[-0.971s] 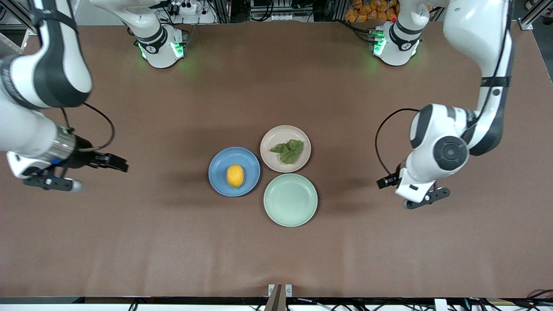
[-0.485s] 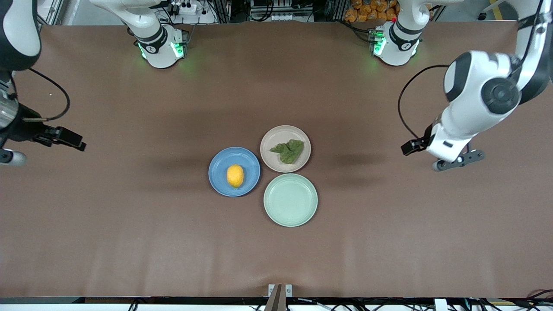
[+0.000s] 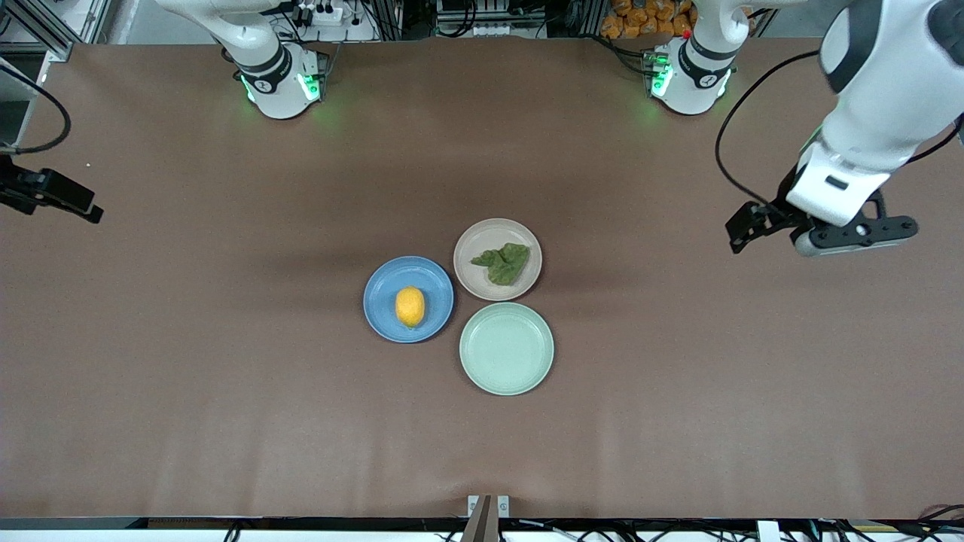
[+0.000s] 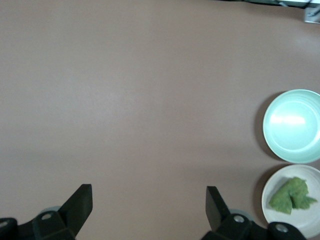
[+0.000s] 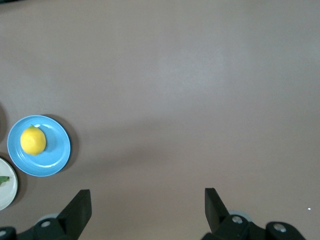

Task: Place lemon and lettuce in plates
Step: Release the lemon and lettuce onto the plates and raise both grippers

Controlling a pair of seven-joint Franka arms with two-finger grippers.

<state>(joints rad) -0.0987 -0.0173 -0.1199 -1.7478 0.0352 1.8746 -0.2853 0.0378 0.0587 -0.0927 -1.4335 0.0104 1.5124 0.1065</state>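
Observation:
The lemon (image 3: 410, 306) lies in the blue plate (image 3: 384, 290) at the table's middle. The lettuce (image 3: 503, 262) lies in the beige-pink plate (image 3: 474, 241), which touches the blue plate and is farther from the front camera. My left gripper (image 3: 855, 232) is open and empty, up in the air over bare table at the left arm's end. Its wrist view shows its gripper (image 4: 148, 196), the lettuce (image 4: 292, 195) and the beige-pink plate (image 4: 300, 222). My right gripper (image 5: 147, 200) is open and empty over bare table at the right arm's end. Its view shows the lemon (image 5: 33, 140) in the blue plate (image 5: 55, 150).
A pale green plate (image 3: 506, 348) with nothing in it sits beside the two plates, nearest to the front camera; it also shows in the left wrist view (image 4: 292, 125). Brown table surface surrounds the plates. Both arm bases stand along the table's edge farthest from the front camera.
Both arms have swung outward and away from the plates, toward their own ends of the table. The lemon, the lettuce and the plates have not moved.

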